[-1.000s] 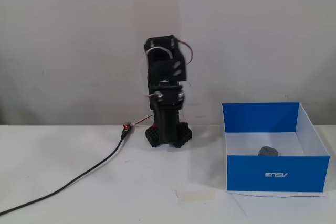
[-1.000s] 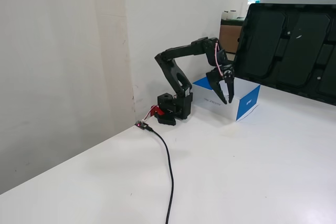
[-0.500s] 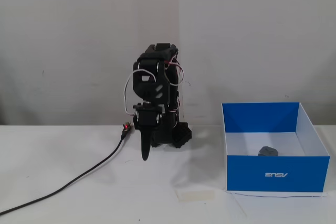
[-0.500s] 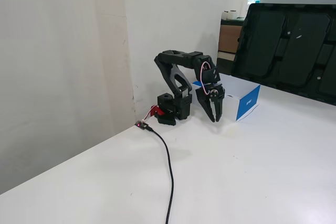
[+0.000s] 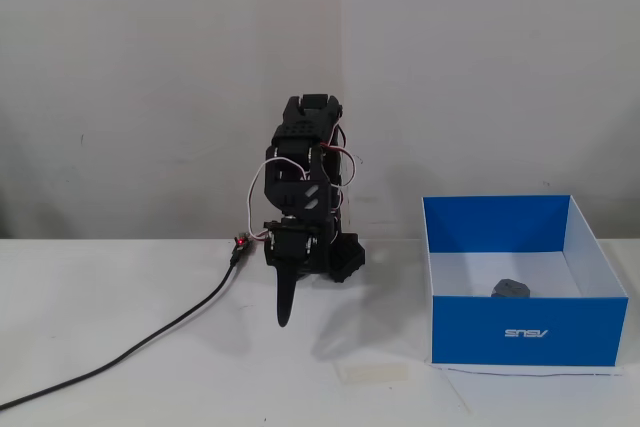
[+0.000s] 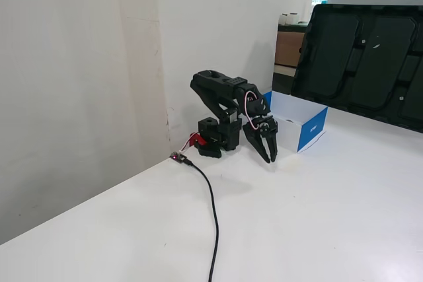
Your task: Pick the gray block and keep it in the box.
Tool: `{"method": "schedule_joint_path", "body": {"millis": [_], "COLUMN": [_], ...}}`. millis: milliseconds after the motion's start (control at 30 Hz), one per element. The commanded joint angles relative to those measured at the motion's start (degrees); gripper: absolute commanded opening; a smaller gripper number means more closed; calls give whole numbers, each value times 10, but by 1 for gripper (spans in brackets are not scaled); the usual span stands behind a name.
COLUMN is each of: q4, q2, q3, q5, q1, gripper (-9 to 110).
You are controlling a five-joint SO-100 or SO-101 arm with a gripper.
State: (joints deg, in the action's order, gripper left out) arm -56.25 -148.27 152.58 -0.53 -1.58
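Blue box (image 5: 505, 225) (white inside); dark gray block (image 5: 510, 288); black arm (image 5: 305, 192).

Landmark: box (image 5: 520, 332) on tabletop (image 5: 150, 387), right side of front fixed view. Gray block (image 5: 510, 288) inside box, on its floor, near front wall. Arm base (image 5: 335, 257) left of box, against back wall. Jaws hang left of box, tips above tabletop, apart from box. Tape strip (image 5: 373, 372) on tabletop just left of box's front corner. Cable (image 5: 130, 357) runs farther left from base.
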Motion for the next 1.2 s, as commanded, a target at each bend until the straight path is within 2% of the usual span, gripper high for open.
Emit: {"method": "schedule_joint_path", "body": {"millis": [0,467,700,1167], "q4": [18,-13,-95,-124], "q2": [-67,-276,-431,-481], "q3": [19,131,184,202], "q5": [5,-1,-3,-25], "q1": [-6,14,9,12], "gripper": [0,0,0,0]}}
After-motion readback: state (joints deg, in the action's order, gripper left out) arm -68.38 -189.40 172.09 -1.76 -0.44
